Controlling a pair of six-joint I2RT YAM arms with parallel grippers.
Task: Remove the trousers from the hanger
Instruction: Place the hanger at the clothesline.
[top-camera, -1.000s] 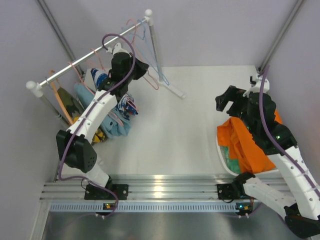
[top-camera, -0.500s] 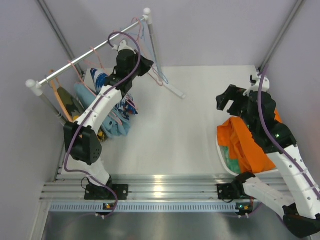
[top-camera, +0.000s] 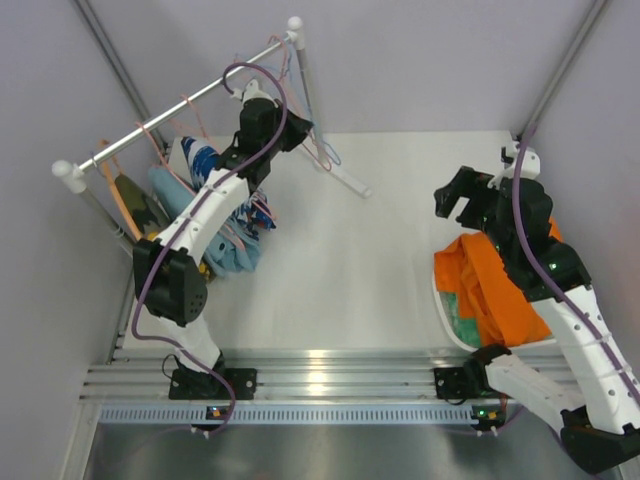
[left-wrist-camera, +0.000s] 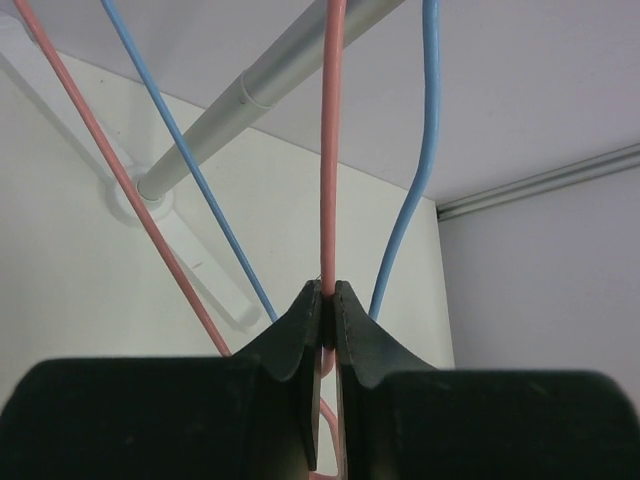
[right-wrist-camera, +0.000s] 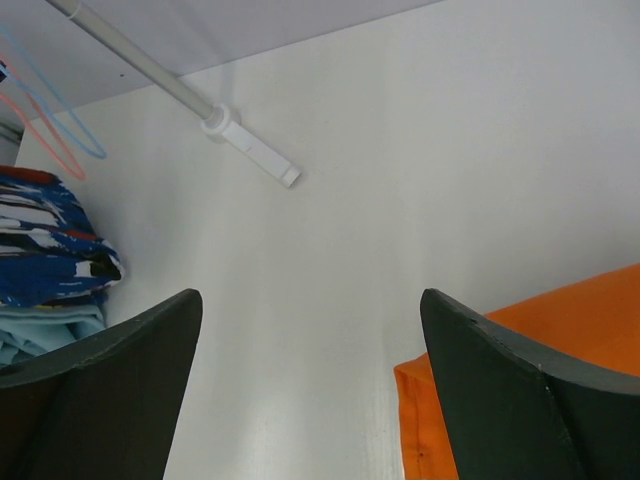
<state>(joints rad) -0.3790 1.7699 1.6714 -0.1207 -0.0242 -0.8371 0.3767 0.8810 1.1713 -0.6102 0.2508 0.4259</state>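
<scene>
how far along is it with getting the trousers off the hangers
Done: the orange trousers and mint green trousers lie heaped on the right, near the open right hand. In hand: the left hand is shut on a pink hanger. Left: the patterned trousers, light blue trousers and camouflage trousers at the rail.

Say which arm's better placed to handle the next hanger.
Left: the left gripper is shut on the pink hanger at the rail; the right gripper hangs open across the table, by the orange trousers.

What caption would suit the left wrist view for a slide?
Left gripper shut on a pink hanger, with a blue hanger beside it and the grey rail behind.
</scene>
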